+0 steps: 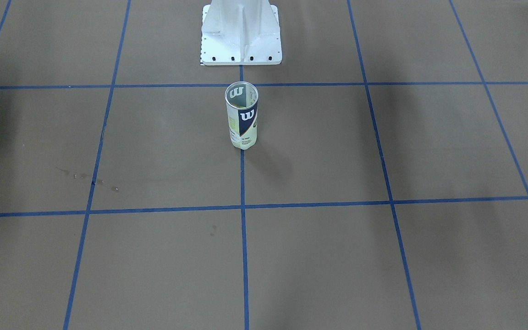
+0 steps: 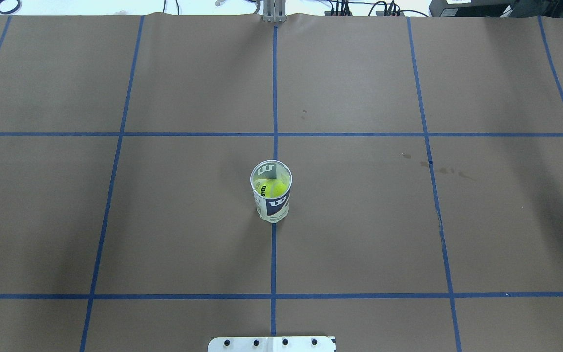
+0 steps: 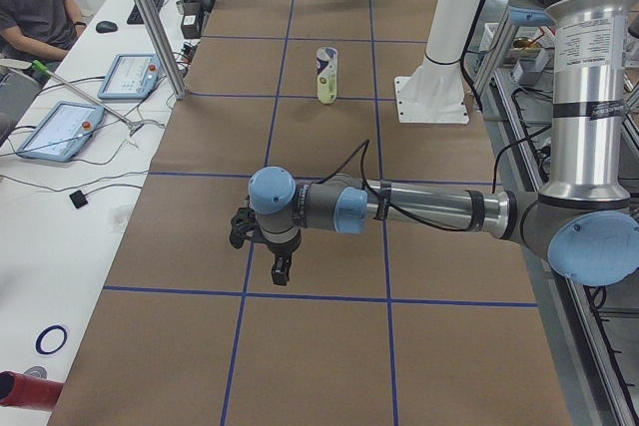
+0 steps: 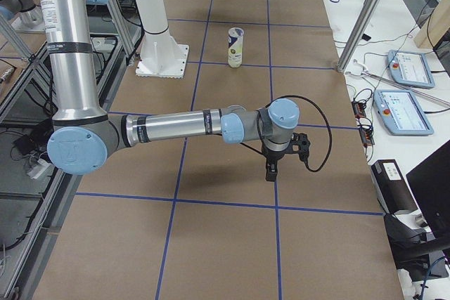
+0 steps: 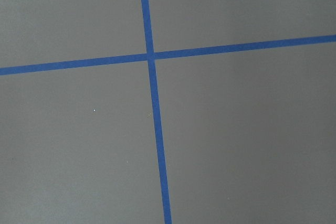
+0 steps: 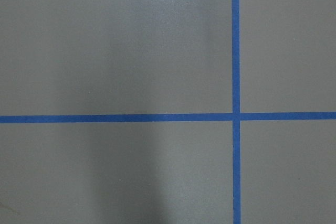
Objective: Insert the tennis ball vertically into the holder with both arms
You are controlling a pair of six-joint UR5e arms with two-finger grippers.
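**A:** Where does the holder stand?

**B:** The holder [image 1: 242,117] is upright on the brown-papered table [image 2: 359,220], on the middle line of blue tape [image 2: 273,254] and near the white pedestal [image 1: 241,32]; its mouth is open upward; from overhead a yellow-green tennis ball [image 2: 272,187] shows inside it.

**A:** And the grippers?

**B:** The left gripper [image 3: 280,268] hangs fingers-down from the outstretched left arm [image 3: 419,209], low over the table's left end; the right gripper [image 4: 271,171] hangs likewise from the right arm [image 4: 176,128] at the other end; both are well apart from the holder, which stands between them and is touched by neither; both are spread wide open; both wrist views show only paper and crossing tape.
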